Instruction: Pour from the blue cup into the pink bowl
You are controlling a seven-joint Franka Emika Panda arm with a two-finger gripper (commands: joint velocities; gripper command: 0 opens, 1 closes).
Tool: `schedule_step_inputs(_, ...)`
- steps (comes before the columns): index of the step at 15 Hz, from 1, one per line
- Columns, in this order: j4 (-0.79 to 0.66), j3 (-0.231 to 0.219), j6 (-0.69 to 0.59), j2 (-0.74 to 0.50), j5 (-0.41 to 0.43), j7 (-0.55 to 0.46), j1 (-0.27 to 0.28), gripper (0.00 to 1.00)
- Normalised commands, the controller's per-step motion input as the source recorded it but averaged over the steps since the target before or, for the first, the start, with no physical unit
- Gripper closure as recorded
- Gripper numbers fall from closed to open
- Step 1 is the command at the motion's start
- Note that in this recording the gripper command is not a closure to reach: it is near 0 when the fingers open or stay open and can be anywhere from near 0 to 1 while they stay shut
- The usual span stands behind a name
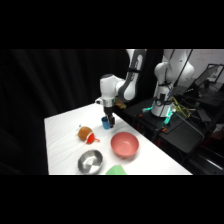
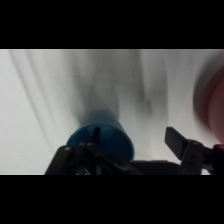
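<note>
The blue cup stands upright on the white table, behind the pink bowl. My gripper hangs straight down at the cup's right side. In the wrist view the blue cup fills the lower middle, close under the black linkage. One black finger stands well to the right of the cup with bare table between them, so the gripper is open. A blurred pink edge of the pink bowl shows at the right border.
An orange-red object lies left of the cup. A shiny silver bowl sits near the front edge, with a light green object beside it. Dark equipment and my own arm's white base stand beyond the table's right edge.
</note>
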Motion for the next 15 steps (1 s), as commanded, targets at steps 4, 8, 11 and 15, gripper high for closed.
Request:
schedule_step_inputs(4,0.1,0.077,0.07,0.07,-0.016,0.02,-0.064,1.0)
schedule_step_inputs(8,0.03,0.006,0.02,-0.05,-0.089,0.05,-0.035,0.7)
schedule_step_inputs(11,0.0,-0.066,0.0,-0.09,-0.187,0.14,0.052,0.06)
schedule_step_inputs(15,-0.08,-0.151,-0.13,-0.32,-0.266,0.27,0.173,0.06)
